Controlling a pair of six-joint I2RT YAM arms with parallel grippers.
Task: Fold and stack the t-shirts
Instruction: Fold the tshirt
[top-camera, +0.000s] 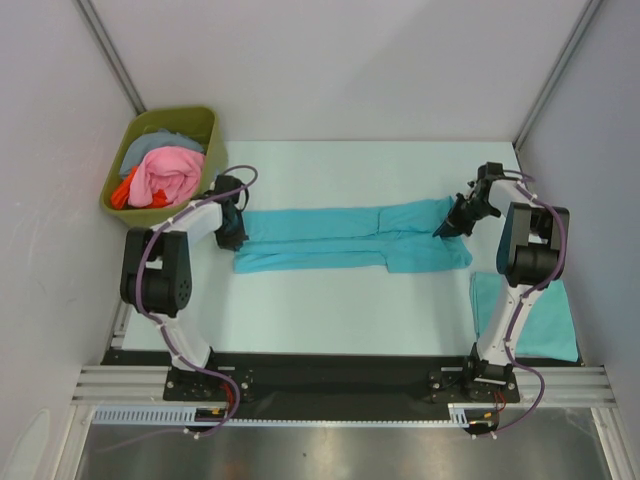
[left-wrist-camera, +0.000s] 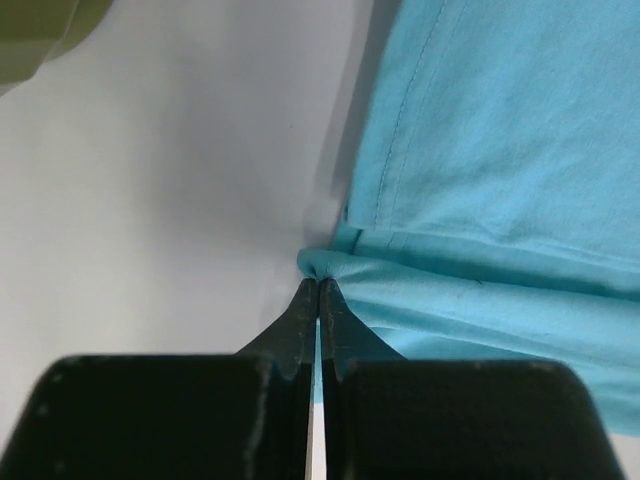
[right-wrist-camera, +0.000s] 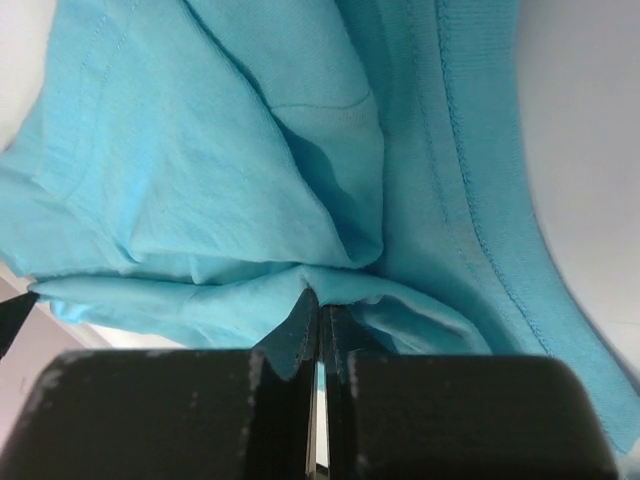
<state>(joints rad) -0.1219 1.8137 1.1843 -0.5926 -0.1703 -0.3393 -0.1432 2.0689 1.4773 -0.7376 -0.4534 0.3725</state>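
Here, just outside the left gripper stands the olive-green plastic bin, heaped with pink, grey and orange clothes. The jaws are pinched together on the bunched end of the long turquoise-teal t-shirt. The shirt lies as a narrow band from those tips across to the right gripper, which is likewise clamped on the far end, seemingly near the collar. To fold well, both should rise evenly, keep the band taut, and lay the held long edge squarely over the rest. A folded teal t-shirt waits beneath the right arm.
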